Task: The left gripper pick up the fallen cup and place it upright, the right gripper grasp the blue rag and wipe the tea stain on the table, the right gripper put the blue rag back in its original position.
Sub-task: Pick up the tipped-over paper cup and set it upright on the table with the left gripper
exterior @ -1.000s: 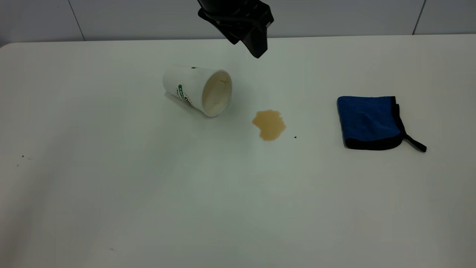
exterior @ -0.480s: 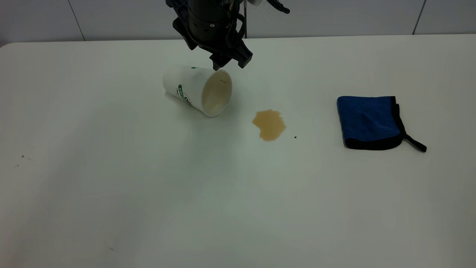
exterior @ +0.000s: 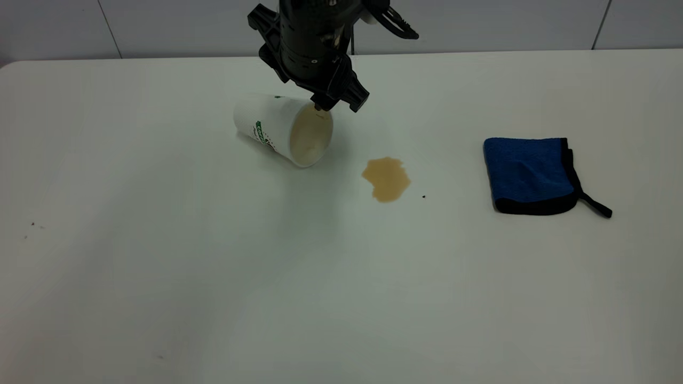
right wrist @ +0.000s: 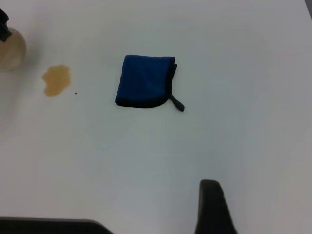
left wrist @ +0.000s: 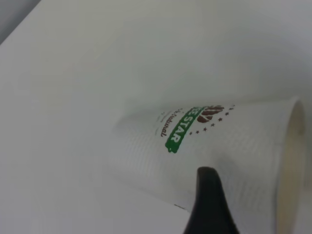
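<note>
At far centre, the black left gripper (exterior: 335, 103) hangs with spread fingers at the rim of the fallen white paper cup (exterior: 283, 129); nothing is grasped. Unwiped light-brown tea stain (exterior: 386, 178) and folded blue rag (exterior: 531, 175) await the right gripper (right wrist: 213, 207), fingers open.

Left gripper (exterior: 335, 104) reaching steeply down from above, jaws parted, right gripper (right wrist: 212, 207) held high

The cup (exterior: 283, 129) is white with a green banner, brown bean mark and tan inside. The tea stain (exterior: 386, 178) is light brown. The blue rag (exterior: 531, 175) is royal blue, edged black. The desk (exterior: 341, 277) is plain white; the left gripper (exterior: 335, 102) black.
</note>
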